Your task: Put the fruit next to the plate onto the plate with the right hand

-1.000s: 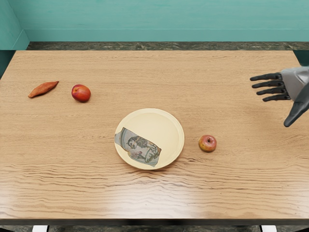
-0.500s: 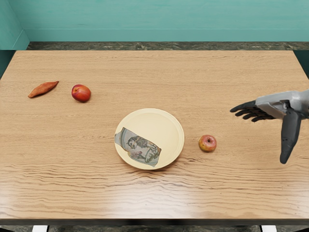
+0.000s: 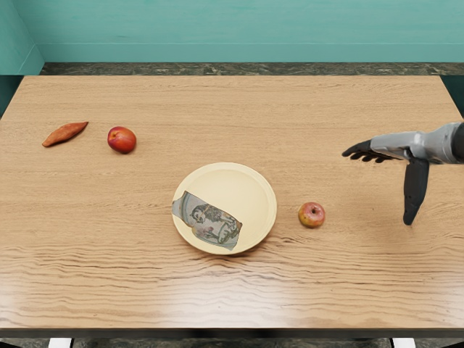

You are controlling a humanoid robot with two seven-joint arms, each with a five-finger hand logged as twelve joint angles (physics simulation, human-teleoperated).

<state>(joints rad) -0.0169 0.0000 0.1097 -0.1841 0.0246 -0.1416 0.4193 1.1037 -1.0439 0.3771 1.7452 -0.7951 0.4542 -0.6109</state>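
A small red-and-yellow apple [image 3: 312, 214] rests on the wooden table just right of the cream plate [image 3: 250, 180], apart from its rim. The plate carries a grey picture patch on its near left part. My right hand [image 3: 388, 163] comes in from the right edge, palm turned down and flat, fingers stretched out toward the left and thumb hanging downward. It is open and holds nothing. It hovers to the upper right of the apple, a good hand's length away. The left arm does not show.
At the far left lie a red apple [image 3: 122, 139] and an orange-brown sweet potato [image 3: 64, 133]. A teal wall runs behind the table's back edge.
My right hand has turned from fingers-spread edge-on to palm down, and has shifted left toward the table's middle. The apple and plate have not moved.
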